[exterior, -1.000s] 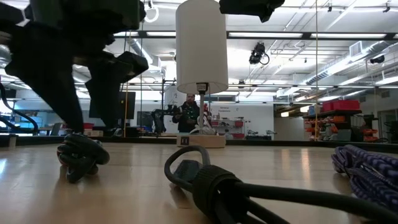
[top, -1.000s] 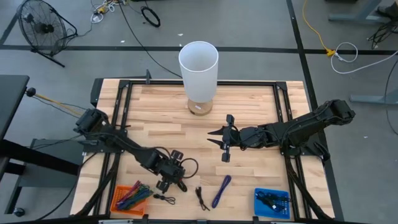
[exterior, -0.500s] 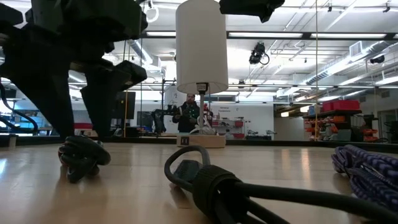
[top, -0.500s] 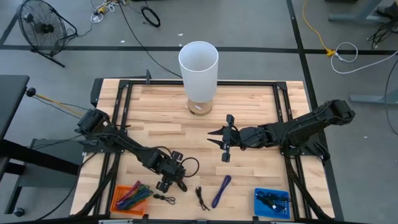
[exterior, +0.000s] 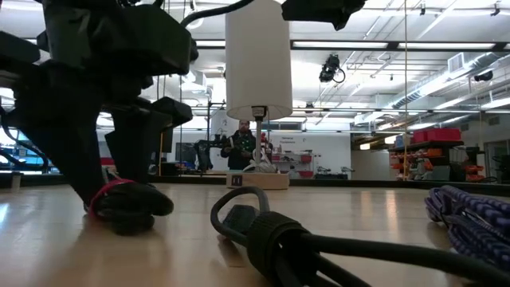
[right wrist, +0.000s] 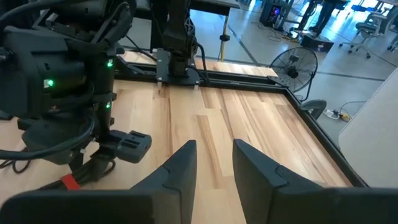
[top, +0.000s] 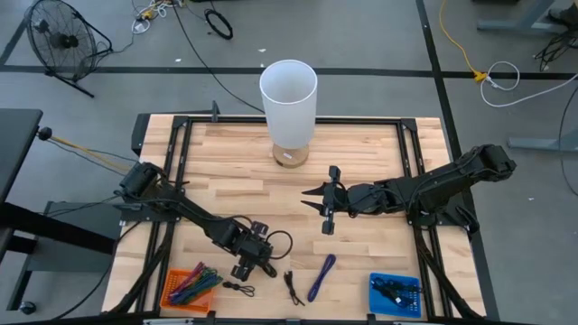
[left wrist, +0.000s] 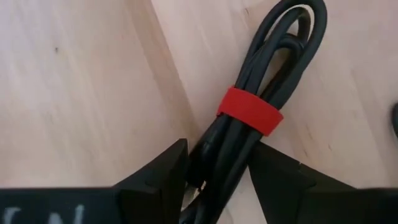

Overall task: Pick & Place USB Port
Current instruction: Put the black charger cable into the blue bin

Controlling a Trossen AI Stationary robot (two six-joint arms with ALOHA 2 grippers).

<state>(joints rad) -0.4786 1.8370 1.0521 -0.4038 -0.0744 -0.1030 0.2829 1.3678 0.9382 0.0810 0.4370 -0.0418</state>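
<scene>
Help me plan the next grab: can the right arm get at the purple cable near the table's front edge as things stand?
Probably yes. The right tool hangs over bare wood behind the purple cable, with nothing lying between them; the left tool is busy off to the side at the black cable bundle.

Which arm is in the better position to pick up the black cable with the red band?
The left: its gripper already straddles the cable with a finger on each side. The right gripper hangs over mid-table, away from it.

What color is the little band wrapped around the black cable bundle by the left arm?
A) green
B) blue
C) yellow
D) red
D: the left wrist view shows a red band around the coiled black cable, which lies between the left end effector fingers.
</scene>
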